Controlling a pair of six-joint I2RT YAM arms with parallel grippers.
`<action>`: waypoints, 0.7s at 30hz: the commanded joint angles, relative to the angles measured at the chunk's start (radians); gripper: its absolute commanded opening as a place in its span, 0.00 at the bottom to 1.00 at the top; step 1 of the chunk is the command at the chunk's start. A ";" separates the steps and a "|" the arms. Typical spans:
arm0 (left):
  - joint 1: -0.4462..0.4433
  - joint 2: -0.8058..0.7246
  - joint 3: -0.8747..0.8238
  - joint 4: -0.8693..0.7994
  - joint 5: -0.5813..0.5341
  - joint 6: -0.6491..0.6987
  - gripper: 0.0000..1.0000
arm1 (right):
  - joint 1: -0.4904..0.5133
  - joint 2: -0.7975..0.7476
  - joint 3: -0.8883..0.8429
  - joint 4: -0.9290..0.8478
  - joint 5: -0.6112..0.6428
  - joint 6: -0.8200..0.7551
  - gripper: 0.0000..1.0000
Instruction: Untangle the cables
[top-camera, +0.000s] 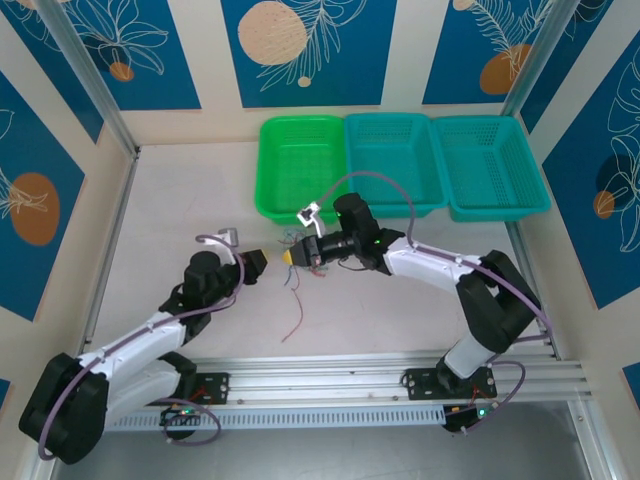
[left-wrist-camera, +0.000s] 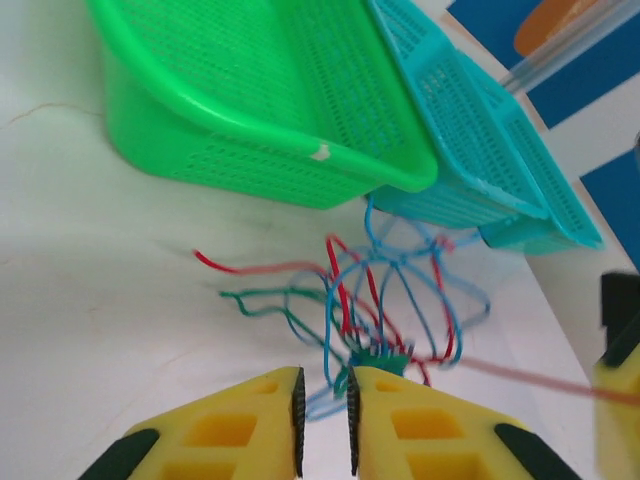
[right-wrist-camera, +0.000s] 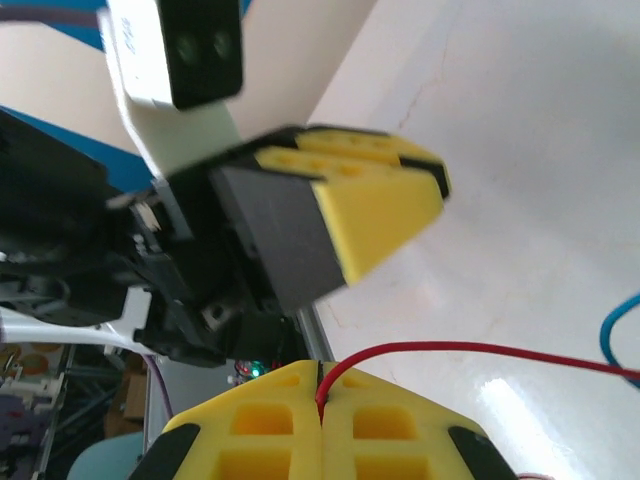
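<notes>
The right gripper (right-wrist-camera: 320, 385) pinches one red wire (right-wrist-camera: 450, 348) tight. The cables (left-wrist-camera: 385, 300) sit knotted just in front of the left gripper (left-wrist-camera: 325, 395), its jaws nearly together; I cannot tell if they hold anything. A hard pull could tighten the knot or slip the wire.

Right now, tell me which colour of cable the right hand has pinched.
The red cable: it runs straight into the shut right hand, whereas the blue cable off to the side lies outside the grip.
</notes>
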 joint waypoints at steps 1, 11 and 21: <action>0.028 -0.006 -0.036 -0.037 0.034 -0.081 0.25 | 0.007 0.035 -0.028 -0.019 -0.053 -0.047 0.00; 0.013 0.253 0.169 -0.167 0.251 -0.174 0.85 | 0.023 -0.046 -0.140 -0.213 0.038 -0.180 0.00; -0.072 0.539 0.277 -0.206 0.237 -0.128 0.70 | 0.004 -0.084 -0.224 -0.228 0.073 -0.178 0.00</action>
